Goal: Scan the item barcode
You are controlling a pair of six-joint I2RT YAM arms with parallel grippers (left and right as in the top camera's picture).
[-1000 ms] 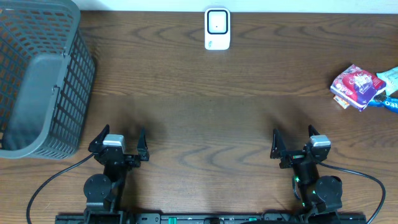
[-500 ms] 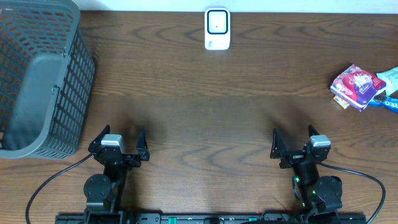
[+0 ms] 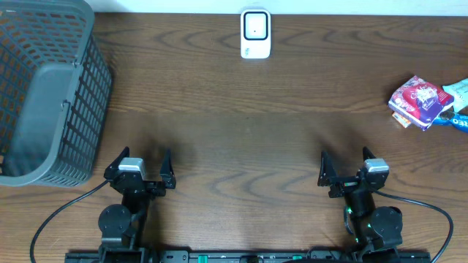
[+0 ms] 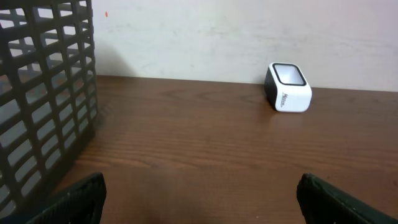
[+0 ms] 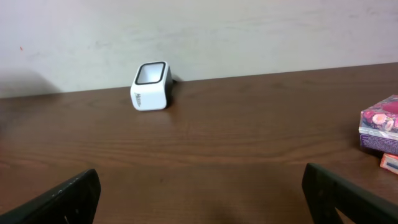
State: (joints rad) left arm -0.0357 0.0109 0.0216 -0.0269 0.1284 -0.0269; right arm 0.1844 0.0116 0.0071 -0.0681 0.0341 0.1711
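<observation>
Item: a pink-and-purple snack packet (image 3: 420,102) lies flat on the wooden table (image 3: 248,131), well to the right of the white barcode scanner (image 3: 255,33) and somewhat nearer the arms than it. Nothing grips or touches the packet. A teal packet (image 3: 458,88) and a blue wrapper (image 3: 458,121) lie against its far-right side, both cut off by the frame edge; no barcode can be made out on any of them.

The scanner stands at the far edge of the table by the wall, its dark-framed window facing up.

Right gripper (image 3: 344,157): near side of the table from the scanner and to its right. Jaws spread fully, nothing between them, no contact with any item.

Left gripper (image 3: 145,155): near side from the scanner and to its left. Jaws likewise spread wide and empty.

A grey mesh basket (image 3: 44,95) sits far left of the scanner.
</observation>
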